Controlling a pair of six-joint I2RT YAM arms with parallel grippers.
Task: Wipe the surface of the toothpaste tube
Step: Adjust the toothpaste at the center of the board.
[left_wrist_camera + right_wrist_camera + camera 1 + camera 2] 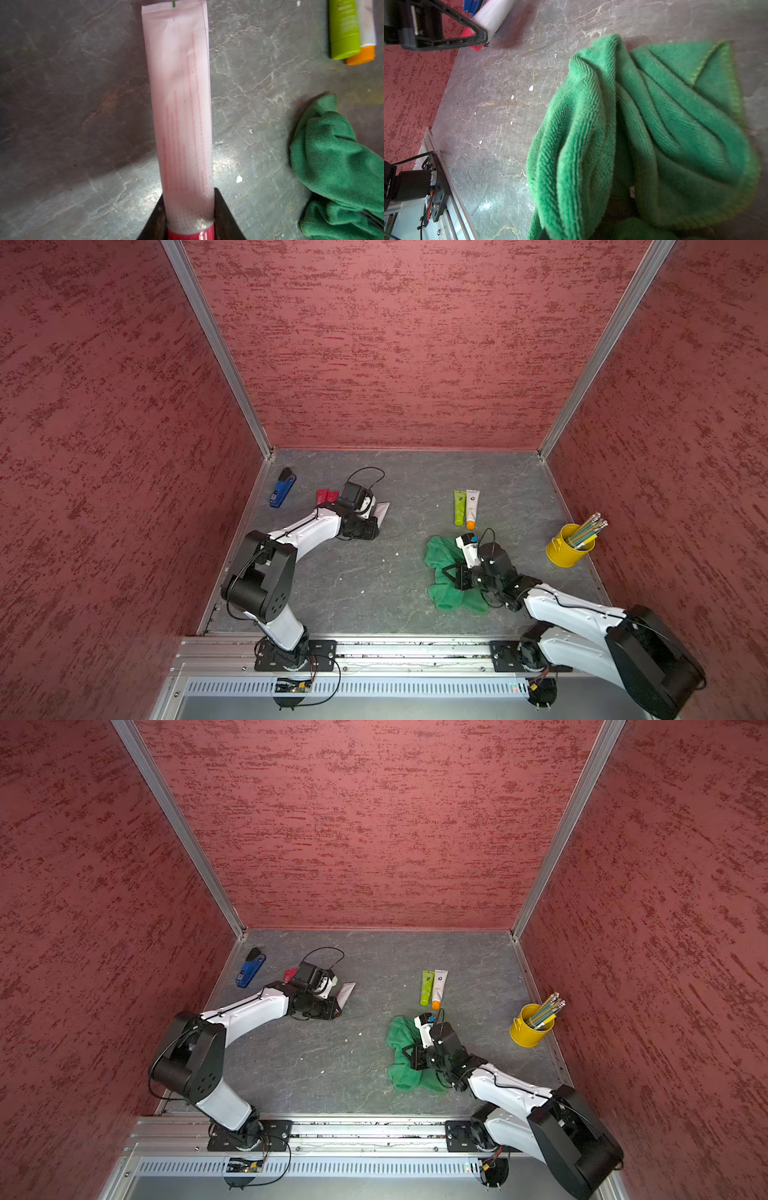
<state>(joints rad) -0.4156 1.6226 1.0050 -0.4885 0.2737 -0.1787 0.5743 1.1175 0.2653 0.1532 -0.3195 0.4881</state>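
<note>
The left gripper [188, 193] is closed partway on the toothpaste tube [180, 104], one jaw against each side of the shoulder just ahead of the red cap [191, 233]. The pale body runs straight forward out of the jaws to its flat crimped end. That is probably the best place to hold it, since the shoulder is the only stiff part. The walls ahead of it look soft, smooth and light, so they would likely dent under a squeeze and slide in a loose grip. Held by one end only, the tube should flex away from pressure, so gentle strokes from the jaws out toward the crimp seem wisest.

The right gripper [448, 572] is fully closed and sunk in the green cloth [654, 135]. The folds bunch toward its jaws, so it appears to have the cloth pinched. The cloth looks limp and plush, and it sits well off to the side of the left gripper.

Several things cannot be made out:
- The right fingertips are buried in fabric.
- The cap is cut off at the edge of the left wrist view.
- The tube's underside is hidden, and its faint red print is unreadable.
- No dirt can be seen on it.
- Whether the crimped end rests on the table [62, 104] is unclear.
- In both top views the wrist camera covers all but the tube's far end.
</note>
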